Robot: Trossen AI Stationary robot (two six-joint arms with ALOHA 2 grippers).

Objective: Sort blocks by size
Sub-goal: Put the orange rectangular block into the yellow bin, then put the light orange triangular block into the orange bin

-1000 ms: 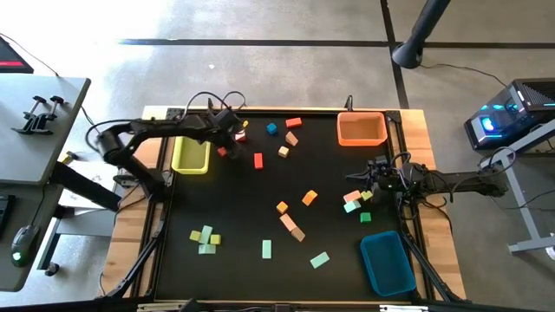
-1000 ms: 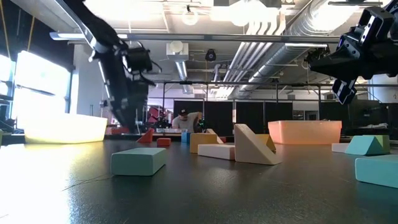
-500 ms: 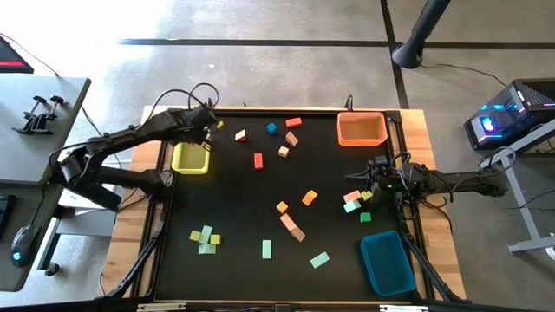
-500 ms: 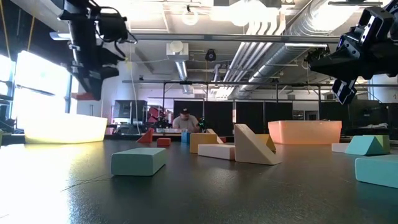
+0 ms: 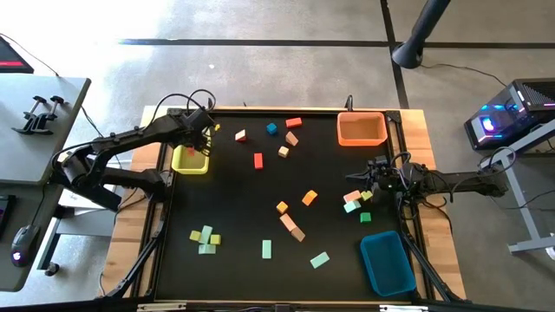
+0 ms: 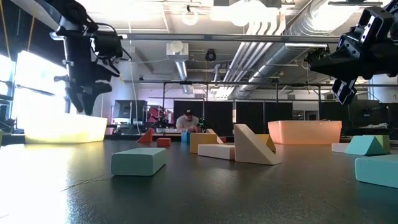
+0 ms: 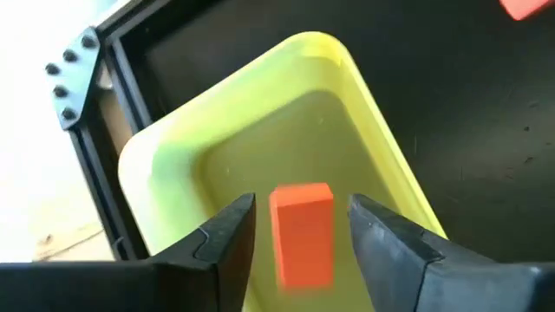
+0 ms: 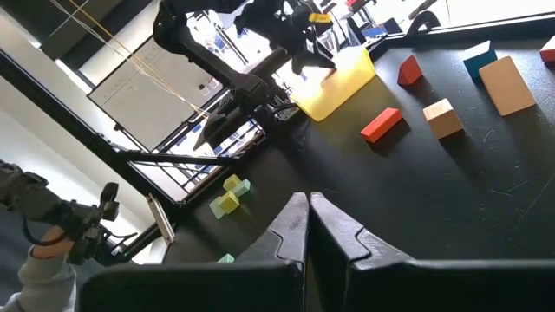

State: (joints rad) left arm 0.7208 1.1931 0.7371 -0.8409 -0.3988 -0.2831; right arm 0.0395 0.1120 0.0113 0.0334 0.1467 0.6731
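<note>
My left gripper (image 5: 194, 144) hangs open over the yellow bin (image 5: 191, 161) at the table's far left. In the left wrist view an orange-red block (image 7: 302, 232) shows between the two fingers of my left gripper (image 7: 301, 204), with a gap on each side, above the yellow bin's floor (image 7: 260, 147). Whether it lies on that floor I cannot tell. My right gripper (image 5: 375, 178) is shut and empty, held above the table near the right edge, beside a cluster of mint, orange and green blocks (image 5: 352, 202). Its closed fingers show in its wrist view (image 8: 308, 212).
An orange bin (image 5: 362, 129) stands at the far right and a blue bin (image 5: 387, 263) at the near right. Loose blocks lie across the black mat: a red bar (image 5: 257, 160), tan bars (image 5: 292, 227), a mint and yellow group (image 5: 205, 237).
My left gripper has gone from the red blocks near the far edge toward the table's left, up and then down over the yellow bin. The red block that lay beside it a second ago is gone from the mat. My right arm has kept still.
</note>
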